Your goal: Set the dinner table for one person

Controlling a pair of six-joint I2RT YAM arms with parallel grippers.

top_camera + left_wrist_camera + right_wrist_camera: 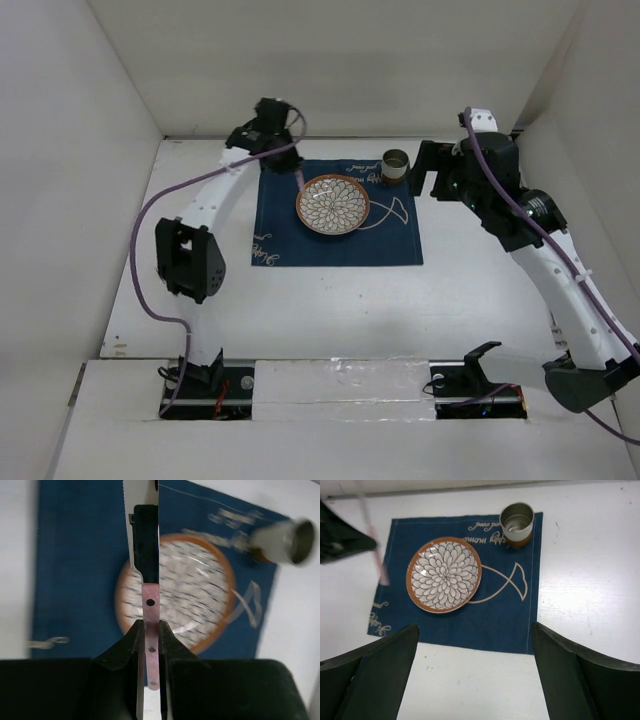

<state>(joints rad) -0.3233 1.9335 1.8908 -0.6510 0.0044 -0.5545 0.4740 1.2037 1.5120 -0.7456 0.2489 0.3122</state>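
Table (330,300) first: broad, matte white and plain, spread under both my arms in the top view. Up at its 12 o'clock lies the navy mat (400,240), with a pale fish outline and script on it. The plate (333,204) sits on the mat, a touch left of centre, with an orange rim and a white petal pattern. The cup (396,165) looks like metal and stands at the plate's 2 o'clock, on the mat's far edge.

My left gripper (151,627) is clenched on the knife (150,605) by its pink handle. The blade runs straight out toward 12 in the wrist view. From above, the knife hangs at the plate's 10 o'clock rim.

My right gripper (475,626) is spread wide and holds nothing, out beyond the cup at 3 o'clock.

Left arm is the nearer one. I reckon the mat strip at the plate's 3 o'clock is the landing spot, with the knife's long axis laid along the mat's side edge.
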